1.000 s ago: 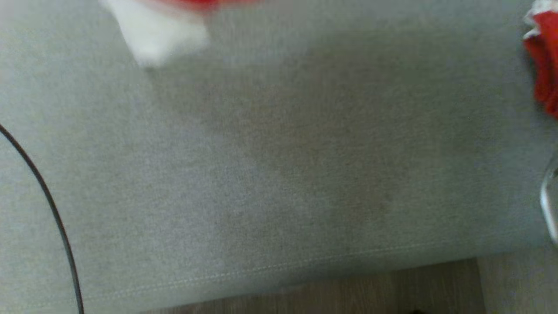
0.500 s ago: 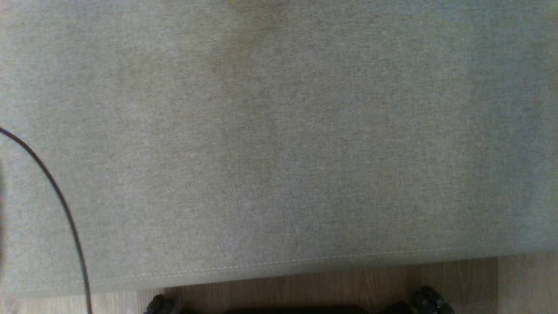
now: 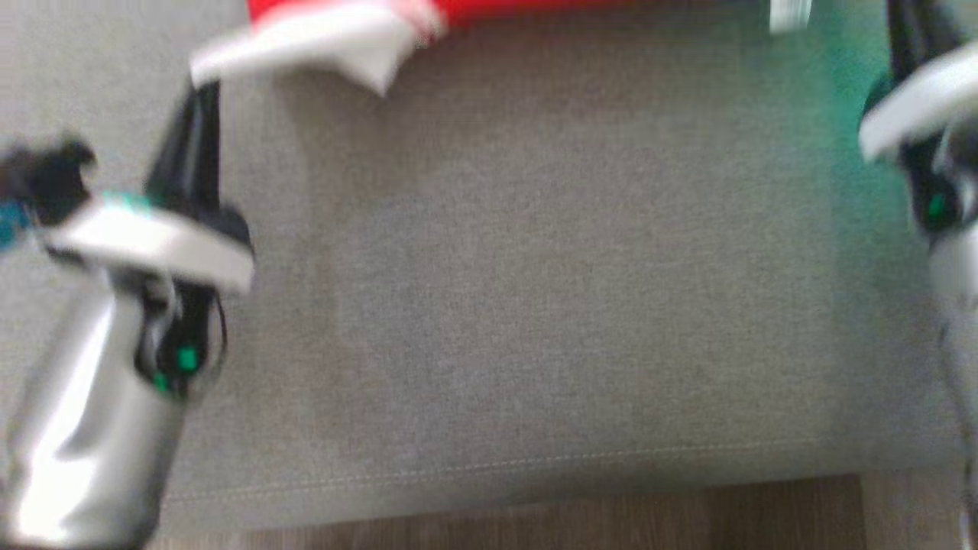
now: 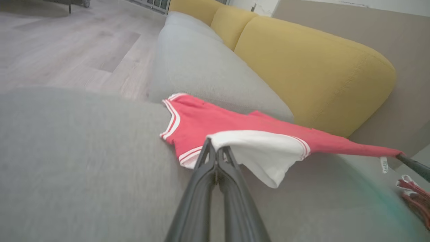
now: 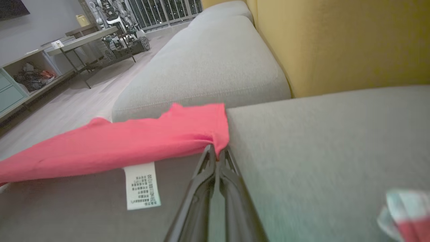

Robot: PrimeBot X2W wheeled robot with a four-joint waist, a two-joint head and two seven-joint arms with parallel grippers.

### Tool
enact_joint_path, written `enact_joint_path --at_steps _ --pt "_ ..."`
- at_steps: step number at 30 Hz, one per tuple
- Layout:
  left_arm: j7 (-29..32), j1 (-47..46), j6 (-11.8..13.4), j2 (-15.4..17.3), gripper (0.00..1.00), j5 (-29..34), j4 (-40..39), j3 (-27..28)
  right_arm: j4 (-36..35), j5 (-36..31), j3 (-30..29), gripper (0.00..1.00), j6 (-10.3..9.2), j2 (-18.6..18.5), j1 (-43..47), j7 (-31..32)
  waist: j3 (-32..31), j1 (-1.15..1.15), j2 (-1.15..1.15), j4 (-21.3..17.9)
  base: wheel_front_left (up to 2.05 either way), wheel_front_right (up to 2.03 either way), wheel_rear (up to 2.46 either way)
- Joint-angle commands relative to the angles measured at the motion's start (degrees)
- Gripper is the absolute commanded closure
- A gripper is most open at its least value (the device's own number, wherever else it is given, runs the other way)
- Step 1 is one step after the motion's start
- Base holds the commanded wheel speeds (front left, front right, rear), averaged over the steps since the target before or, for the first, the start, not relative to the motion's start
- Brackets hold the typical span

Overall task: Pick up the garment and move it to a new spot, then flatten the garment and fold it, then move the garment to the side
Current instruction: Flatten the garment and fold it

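Observation:
The garment (image 4: 218,122) is a red top with white sleeves and white striped trim. It hangs stretched between my two grippers, just above the grey sofa seat (image 3: 535,267). My left gripper (image 4: 215,144) is shut on the edge of a white sleeve (image 3: 336,46). In the head view the left gripper (image 3: 203,90) reaches up from the lower left to that sleeve. My right gripper (image 5: 216,152) is shut on the red hem (image 5: 215,134), beside a white care label (image 5: 141,186). The right arm (image 3: 913,122) stands at the head view's right edge.
Yellow back cushions (image 4: 319,67) run behind the seat. Another red and white cloth (image 4: 415,196) lies on the cushion near the right gripper. A wooden floor (image 3: 535,519) borders the seat's front edge. A table (image 5: 84,37) and shelves stand further off.
The head camera's picture is framed much as before. Both arms have come into it, with the garment stretched between them along the top edge.

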Motion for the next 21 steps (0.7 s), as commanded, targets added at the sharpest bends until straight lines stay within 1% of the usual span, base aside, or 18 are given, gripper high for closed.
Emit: enact_joint_path --at_steps 1,4,10,15,21 --pt "0.3 0.69 0.76 2.94 1.0 -0.55 -3.76 2.56 -3.25 0.11 -0.52 1.0 -0.02 0.2 2.87 0.07 -3.13 0.0 0.0 -0.23 0.0 0.0 0.0" --pt "1.03 8.97 3.49 2.89 1.0 -2.42 -9.89 3.22 -8.33 -2.39 -3.53 1.0 -0.02 1.59 11.98 0.3 -5.36 0.0 0.0 -0.14 0.0 0.0 0.0" --pt "2.01 21.92 8.77 2.37 1.0 -4.54 -20.19 3.79 -22.64 -6.36 -9.83 1.0 -0.02 7.07 28.55 3.06 -9.47 0.0 0.0 0.25 0.0 0.0 0.0" --pt "4.54 30.17 13.25 3.54 1.0 -5.12 -28.53 4.11 -34.2 -8.38 -14.53 1.0 -0.02 10.61 40.21 7.0 -11.89 0.0 0.0 0.96 0.0 0.0 0.0" --pt "9.42 37.78 18.15 5.43 1.0 -5.87 -37.72 3.7 -45.53 -9.13 -18.09 1.0 -0.02 12.87 50.58 12.25 -13.22 0.0 0.0 0.96 0.0 0.0 0.0"
